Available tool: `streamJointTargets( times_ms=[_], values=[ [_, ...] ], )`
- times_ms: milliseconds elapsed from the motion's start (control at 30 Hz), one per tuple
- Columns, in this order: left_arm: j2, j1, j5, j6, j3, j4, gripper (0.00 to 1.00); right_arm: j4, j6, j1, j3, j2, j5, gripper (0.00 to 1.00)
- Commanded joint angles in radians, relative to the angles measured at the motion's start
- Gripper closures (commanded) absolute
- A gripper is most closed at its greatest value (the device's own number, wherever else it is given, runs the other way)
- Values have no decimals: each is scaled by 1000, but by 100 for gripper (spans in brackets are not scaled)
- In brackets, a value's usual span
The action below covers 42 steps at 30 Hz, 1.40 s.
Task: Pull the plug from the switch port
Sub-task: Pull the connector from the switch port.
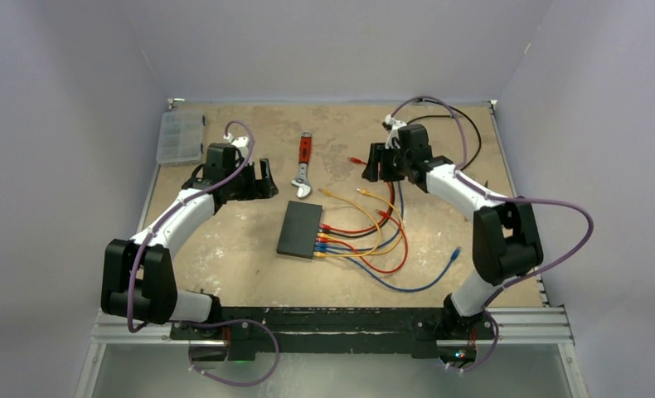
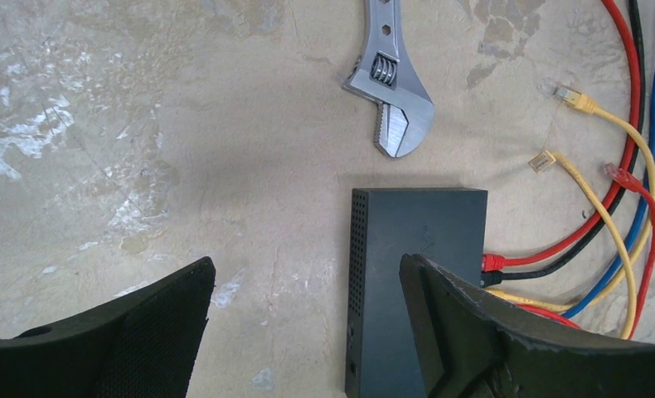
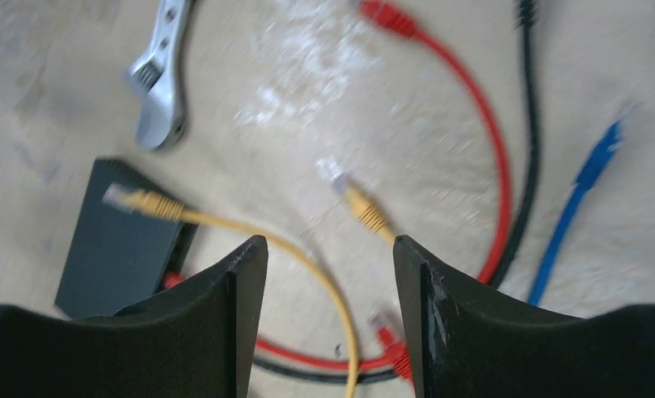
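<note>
Sandy tabletop (image 1: 225, 249) with flat black switch (image 1: 299, 228) lying at centre, between both arms. Plugs (image 2: 492, 263) of red, black, yellow and blue cables seated along its right long edge. Loose yellow plugs (image 2: 574, 99) nearby. Left fingers (image 2: 142, 332) spread wide, empty, one overlapping switch. Right fingers (image 3: 225, 315) apart, empty, well clear of switch.

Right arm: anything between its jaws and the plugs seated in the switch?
No solid obstacle. Loose cable ends lie across the approach: a yellow plug, a second yellow plug and a red plug, with cable loops, on the table off the switch's port edge.
</note>
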<state>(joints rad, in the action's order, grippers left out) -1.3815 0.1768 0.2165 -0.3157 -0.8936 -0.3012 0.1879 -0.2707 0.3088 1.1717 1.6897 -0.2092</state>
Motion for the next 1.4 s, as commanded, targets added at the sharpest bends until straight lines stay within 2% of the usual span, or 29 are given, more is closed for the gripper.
streamJointTargets(
  times_ms=[0, 367, 867, 1367],
  values=[
    [30, -7, 63, -77, 21, 42, 17, -118, -43, 43, -117, -126, -139, 39],
    [30, -6, 243, -323, 239, 283, 18, -333, -148, 136, -361, -209, -332, 38],
    [-27, 8, 291, -349, 339, 372, 24, -456, -232, 203, -396, 11, -441, 46],
    [-91, 77, 199, -335, 326, 342, 33, -487, -265, 204, -371, 168, -547, 53]
  ],
)
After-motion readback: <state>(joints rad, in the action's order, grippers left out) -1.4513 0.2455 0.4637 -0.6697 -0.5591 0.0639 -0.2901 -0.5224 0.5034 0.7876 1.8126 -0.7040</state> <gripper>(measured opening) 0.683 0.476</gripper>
